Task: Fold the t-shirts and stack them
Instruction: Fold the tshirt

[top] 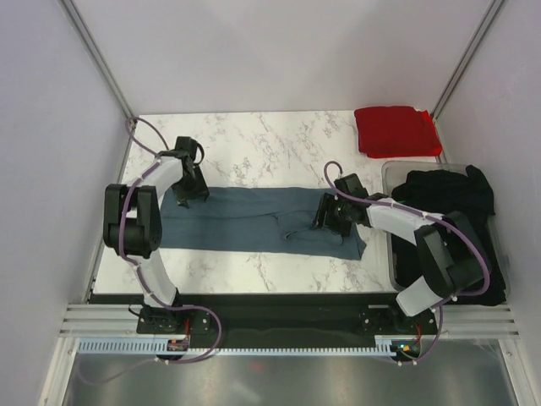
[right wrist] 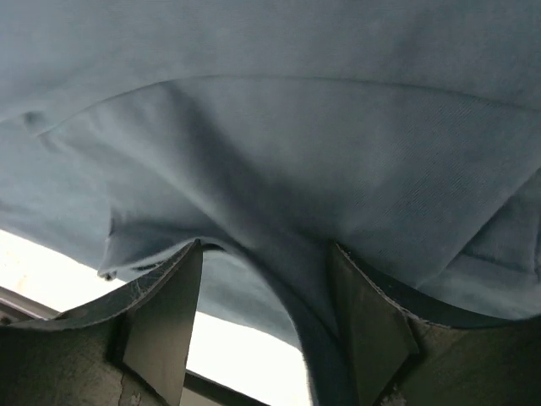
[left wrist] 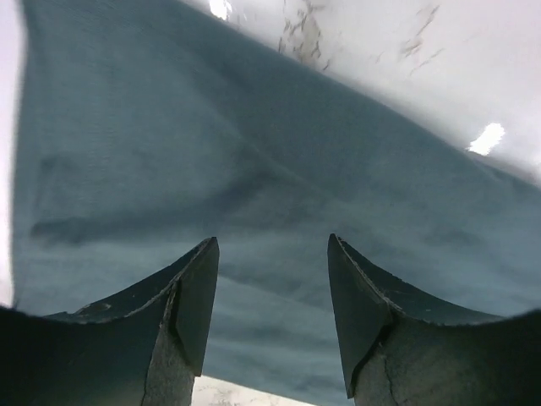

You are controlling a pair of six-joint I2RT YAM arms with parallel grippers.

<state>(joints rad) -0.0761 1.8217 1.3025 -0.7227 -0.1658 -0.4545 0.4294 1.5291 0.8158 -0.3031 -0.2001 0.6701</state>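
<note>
Across the table (top: 254,139) middle, nearest the arm bases, lies the blue-grey t-shirt (top: 245,222), folded into a long strip running left-right, w/ a rumpled overlap right of centre. Left gripper (top: 191,191) sits over the strip's far-left corner, jaws spread, nothing pinched; its wrist view shows flat cloth beyond the fingers (left wrist: 190,296). Right gripper (top: 331,216) is over the rumple, jaws also spread, but a ridge of cloth runs btwn its two prongs. Risk, prob.: that ridge snags a prong on lift-off & drags the fold open. The uneven right end could also make the next fold lopsided. Further right, black t-shirts (top: 448,199) spill over the bin (top: 391,173). Far right, the red t-shirt (top: 396,131) lies folded; a skewed blue one would stack crooked on it.
</note>
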